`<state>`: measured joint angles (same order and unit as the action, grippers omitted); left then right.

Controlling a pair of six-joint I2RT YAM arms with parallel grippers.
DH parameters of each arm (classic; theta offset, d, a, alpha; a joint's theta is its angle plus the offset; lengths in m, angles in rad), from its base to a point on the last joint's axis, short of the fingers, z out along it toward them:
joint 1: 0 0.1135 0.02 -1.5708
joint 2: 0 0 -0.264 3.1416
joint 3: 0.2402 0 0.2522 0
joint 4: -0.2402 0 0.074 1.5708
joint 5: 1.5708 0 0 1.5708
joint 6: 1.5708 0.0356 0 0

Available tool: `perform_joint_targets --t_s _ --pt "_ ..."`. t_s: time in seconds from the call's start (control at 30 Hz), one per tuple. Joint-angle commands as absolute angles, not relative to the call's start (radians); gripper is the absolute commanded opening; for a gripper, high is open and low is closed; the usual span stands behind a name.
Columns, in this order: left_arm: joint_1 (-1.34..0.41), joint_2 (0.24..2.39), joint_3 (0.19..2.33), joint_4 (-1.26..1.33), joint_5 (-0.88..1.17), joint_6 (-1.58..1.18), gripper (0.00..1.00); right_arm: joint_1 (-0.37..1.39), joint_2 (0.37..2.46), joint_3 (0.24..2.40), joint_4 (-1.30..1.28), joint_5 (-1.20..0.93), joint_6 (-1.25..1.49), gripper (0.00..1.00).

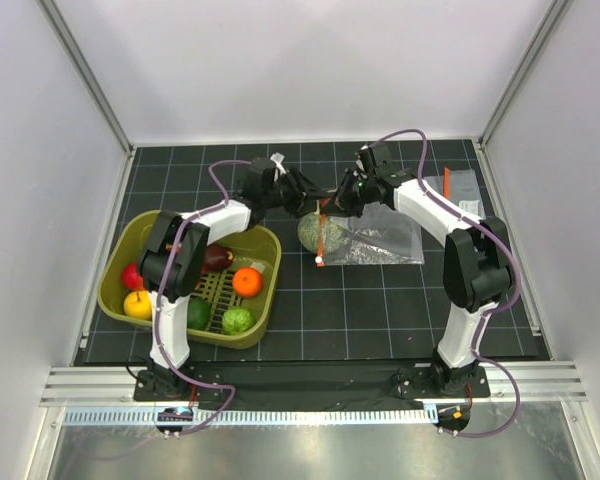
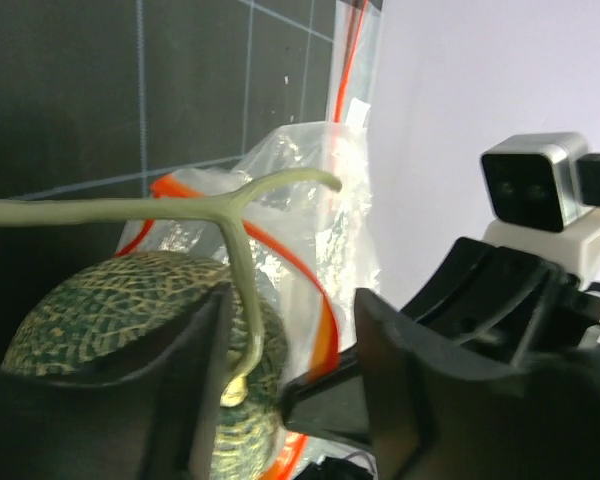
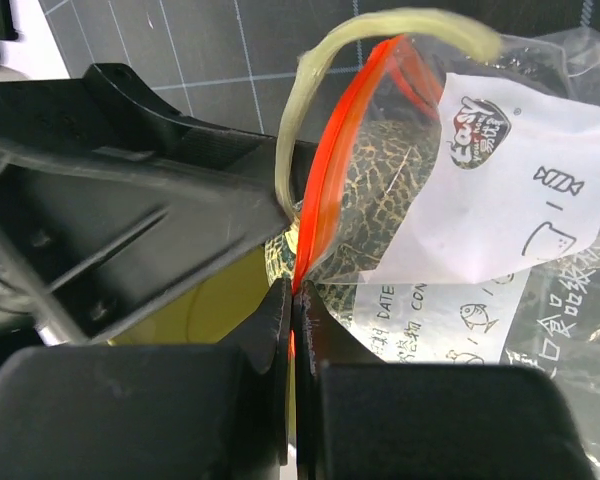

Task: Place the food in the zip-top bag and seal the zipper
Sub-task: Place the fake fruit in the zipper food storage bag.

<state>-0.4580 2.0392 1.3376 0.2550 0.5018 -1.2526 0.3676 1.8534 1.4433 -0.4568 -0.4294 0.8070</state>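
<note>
The pale-green netted round fruit [image 1: 313, 232] with a T-shaped stem lies at the mouth of the clear zip-top bag [image 1: 385, 242]. My right gripper [image 1: 342, 203] is shut on the bag's orange-red zipper strip [image 3: 325, 210] and holds the mouth up, with the fruit [image 3: 380, 190] behind the strip. My left gripper [image 2: 290, 370] is open over the fruit [image 2: 100, 300], its stem close to one finger [image 2: 180, 390]. The bag [image 2: 310, 190] opens just beyond. The orange [image 1: 247, 282] and the dark red-purple piece [image 1: 217, 258] lie in the basket.
The olive-green basket [image 1: 120, 262] at the left also holds red [image 1: 131, 275], yellow [image 1: 138, 305] and green [image 1: 238, 320] pieces. A second clear bag [image 1: 460, 190] lies at the far right. White walls enclose the black gridded mat.
</note>
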Motion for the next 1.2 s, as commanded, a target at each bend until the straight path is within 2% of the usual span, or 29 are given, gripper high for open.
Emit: perform_joint_targets --t_s 0.0,0.03,0.13,0.57,0.63,0.77,0.87,1.17 --pt "-0.468 2.002 1.388 0.109 0.545 -1.158 0.57 0.371 1.876 1.442 -0.486 -0.368 0.759 0.01" --pt "-0.469 1.994 1.403 0.069 0.543 -1.134 0.66 0.371 1.873 1.44 -0.488 -0.367 0.756 0.01" --pt "-0.465 1.971 1.443 0.006 0.532 -1.079 0.74 0.37 1.875 1.44 -0.488 -0.367 0.753 0.01" --pt "-0.448 2.022 1.813 -0.78 0.384 -0.799 0.8 0.364 1.894 1.459 -0.491 -0.367 0.741 0.01" --pt "-0.448 2.023 1.832 -0.842 0.359 -0.789 0.77 0.362 1.899 1.466 -0.491 -0.367 0.742 0.01" --pt "-0.443 2.025 1.796 -0.894 0.373 -0.795 0.64 0.362 1.908 1.48 -0.497 -0.364 0.741 0.01" --pt "-0.44 2.048 1.75 -0.862 0.423 -0.822 0.49 0.362 1.91 1.48 -0.492 -0.362 0.747 0.01" --pt "-0.439 2.161 1.764 -0.737 0.578 -0.937 0.26 0.362 1.922 1.477 -0.482 -0.365 0.768 0.01"
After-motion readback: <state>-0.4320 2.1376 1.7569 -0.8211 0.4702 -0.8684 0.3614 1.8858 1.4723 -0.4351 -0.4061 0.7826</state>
